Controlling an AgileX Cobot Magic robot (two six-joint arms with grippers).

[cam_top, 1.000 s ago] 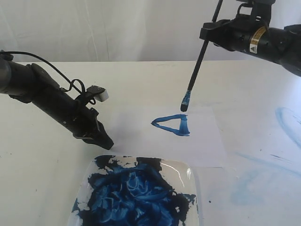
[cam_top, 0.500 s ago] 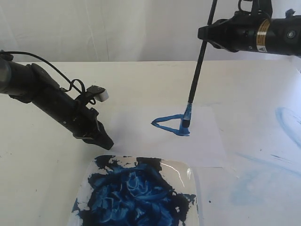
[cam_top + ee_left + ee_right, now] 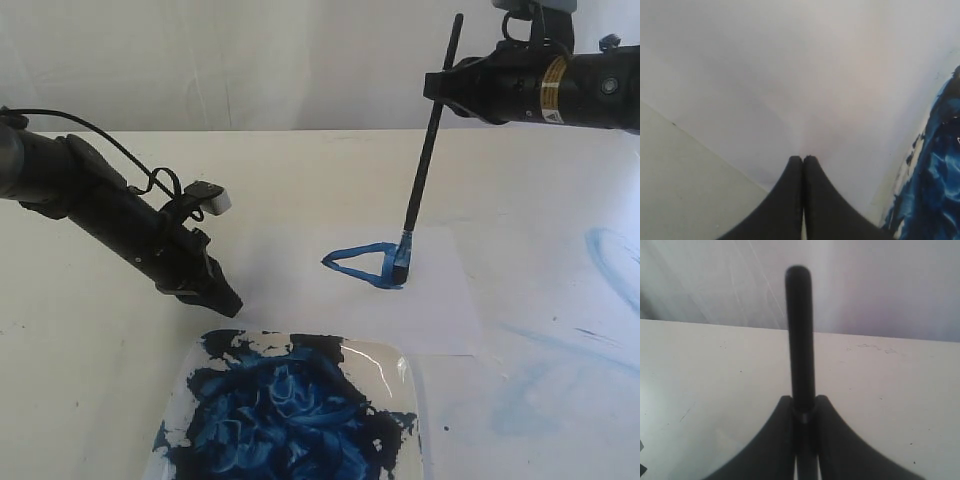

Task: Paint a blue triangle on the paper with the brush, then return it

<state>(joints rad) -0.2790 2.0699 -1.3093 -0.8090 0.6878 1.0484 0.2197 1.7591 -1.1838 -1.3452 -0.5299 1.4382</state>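
The white paper (image 3: 440,310) lies on the table behind the paint tray. On it is the blue triangle (image 3: 362,263), pointed left. My right gripper (image 3: 436,85) is shut on the brush (image 3: 422,165), holding its black handle high; the blue bristles touch the paper at the triangle's right side. In the right wrist view the handle (image 3: 799,335) rises from between the fingers of the right gripper (image 3: 803,402). My left gripper (image 3: 225,300) is shut, empty, its tips down on the paper's left edge; in the left wrist view the left gripper (image 3: 803,159) rests on the paper (image 3: 805,85).
A clear tray (image 3: 405,385) full of dark blue paint sits at the front, its edge (image 3: 920,145) also close to the left gripper. Pale blue smears (image 3: 610,260) mark the tabletop at the right. A white curtain hangs behind the table.
The right gripper has lowered the brush and tilted it; the bristles went from hovering above the paper to touching the triangle's right side. The left arm has not moved.
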